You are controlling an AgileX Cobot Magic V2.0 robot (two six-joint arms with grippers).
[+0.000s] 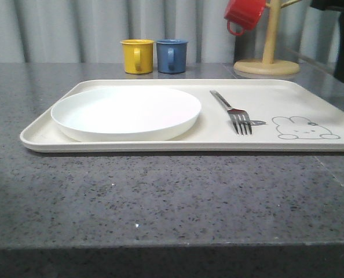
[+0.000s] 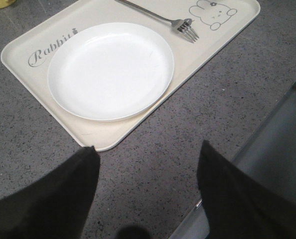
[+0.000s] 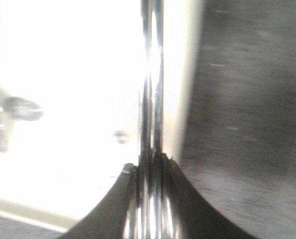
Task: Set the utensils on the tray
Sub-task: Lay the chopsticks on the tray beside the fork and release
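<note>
Right gripper (image 3: 150, 162) has its fingers pinched tight on slim shiny metal rods, the chopsticks (image 3: 152, 74) I judge, running straight up the middle of the right wrist frame over the bright tray (image 3: 63, 99), along its right rim. Left gripper (image 2: 145, 199) hangs spread and empty at the bottom of its frame, off the tray's near corner. Plate (image 1: 125, 112) and fork (image 1: 233, 111) already lie on the tray.

In the front view the large cream rectangular tray (image 1: 311, 110) runs off the right edge. The slim silver metal fork (image 2: 160, 18) loses its handle end at the left wrist view's border. The right wrist view is blurred and overexposed; the shiny metal rods (image 3: 151, 99) pinched there look like chopsticks.
</note>
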